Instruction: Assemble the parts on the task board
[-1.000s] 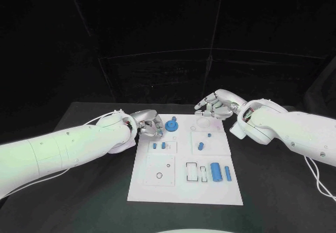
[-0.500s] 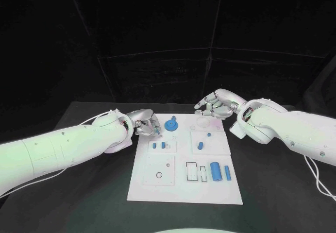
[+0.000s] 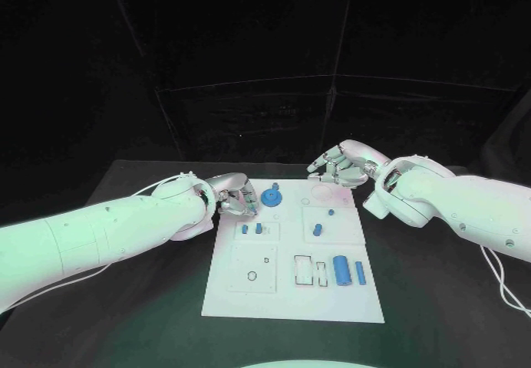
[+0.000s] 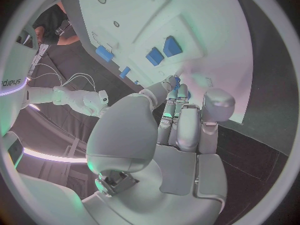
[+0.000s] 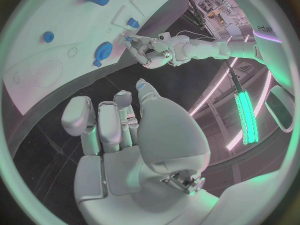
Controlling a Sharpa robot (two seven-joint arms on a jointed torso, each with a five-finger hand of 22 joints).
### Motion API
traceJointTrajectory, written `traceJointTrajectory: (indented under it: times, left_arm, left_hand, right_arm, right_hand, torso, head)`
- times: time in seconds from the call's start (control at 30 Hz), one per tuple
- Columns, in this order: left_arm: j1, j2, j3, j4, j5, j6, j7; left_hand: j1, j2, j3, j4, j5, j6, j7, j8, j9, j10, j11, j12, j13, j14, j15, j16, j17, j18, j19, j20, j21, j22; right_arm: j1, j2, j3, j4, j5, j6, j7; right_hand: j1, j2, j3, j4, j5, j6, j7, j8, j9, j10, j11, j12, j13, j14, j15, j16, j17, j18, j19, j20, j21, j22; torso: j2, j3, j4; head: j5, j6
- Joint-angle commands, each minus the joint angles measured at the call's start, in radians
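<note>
While the board [image 3: 290, 303] lies white in the middle of the table [image 3: 144, 307], the left hand [image 3: 232, 198] sits at its far left corner, fingers curled down close over a small blue part [image 3: 245, 229] just beyond the upper left panel; in the left wrist view the fingertips [image 4: 177, 87] appear to touch or pinch something blue, but I cannot tell for sure whether they hold it or merely press on it. Two more small parts lie in that panel, and a blue round piece [image 3: 272, 201] stands just right of the hand. The right hand [image 3: 341, 170] hovers at the far edge of the board, fingers loosely bent and nothing in them, so it looks released. Near the right side lie two blue cylinders [image 3: 342, 270], side by side, next to dark-outlined slots [image 3: 303, 270], and another small part [image 3: 317, 229] rests in the upper right panel. The step in hand seems to be seating or picking the small piece at the far left. To do it well, the fingertips should close squarely on the piece, keep it upright, and avoid nudging its neighbours or the round piece. The right hand is best kept well apart until it is needed.
</note>
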Motion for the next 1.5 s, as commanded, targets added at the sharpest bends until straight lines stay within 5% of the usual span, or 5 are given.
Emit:
traceJointTrajectory:
  times: [0.03,0.43,1.2,1.5]
  left_arm:
    - [0.001,0.004,0.001,-0.003,-0.002,0.021,0.001]
    - [0.001,0.014,0.001,-0.013,-0.021,0.076,-0.03]
    - [0.001,0.03,0.001,-0.019,-0.022,0.071,-0.034]
    - [0.001,0.034,0.001,-0.021,-0.022,0.081,-0.05]
  left_hand:
    - [-0.003,-0.005,0.003,0.003,-0.002,0.007,-0.001,-0.004,-0.001,0.006,0.001,-0.004,-0.001,0.003,0.001,0.002,-0.001,-0.007,0.0,0.003,0.003,-0.001]
    - [-0.008,-0.006,0.001,0.005,-0.002,0.008,-0.002,-0.007,-0.002,0.007,0.001,-0.007,-0.001,0.001,0.001,-0.001,-0.006,-0.006,-0.002,0.003,0.0,-0.004]
    - [-0.009,-0.008,0.001,0.005,-0.002,0.004,-0.002,-0.012,-0.004,0.005,0.001,-0.012,-0.001,-0.001,0.001,0.0,-0.008,-0.006,-0.004,0.004,0.001,-0.003]
    - [-0.027,-0.031,-0.017,0.009,-0.002,-0.045,0.004,-0.046,-0.013,-0.077,0.019,-0.048,-0.004,-0.014,0.015,-0.011,-0.034,-0.002,-0.023,0.013,-0.024,-0.027]
  right_arm:
    - [0.002,0.001,0.0,0.001,0.005,0.003,0.009]
    - [0.002,0.005,0.0,0.0,0.005,0.002,0.009]
    - [0.002,0.006,0.0,-0.001,0.005,0.004,0.011]
    - [0.002,0.007,0.0,-0.002,0.005,0.005,0.011]
  right_hand:
    - [0.001,0.007,0.0,0.007,0.003,-0.002,-0.001,0.005,0.002,-0.003,-0.001,0.0,-0.001,0.018,-0.002,-0.003,0.0,0.008,-0.003,0.001,-0.006,-0.001]
    - [0.001,0.007,0.0,0.007,0.003,-0.002,-0.001,0.005,0.002,-0.003,-0.001,0.0,-0.001,0.018,-0.002,-0.003,0.0,0.008,-0.003,0.001,-0.006,-0.001]
    - [0.001,0.007,0.0,0.007,0.003,-0.002,-0.001,0.005,0.002,-0.003,-0.001,0.0,-0.001,0.018,-0.002,-0.003,0.0,0.008,-0.003,0.001,-0.006,-0.001]
    - [0.003,0.007,0.0,0.006,0.003,-0.003,-0.001,0.006,0.002,-0.003,-0.001,0.001,0.0,0.019,-0.002,-0.002,0.001,0.008,-0.003,0.001,-0.006,-0.002]
  torso:
    - [0.0,0.0005,-0.0004]
    - [0.0,0.0,-0.0004]
    - [0.0,0.0003,-0.0003]
    - [0.0,-0.0002,0.0003]
  head:
    - [-0.001,0.0]
    - [-0.004,-0.001]
    - [-0.006,-0.002]
    - [-0.008,0.001]
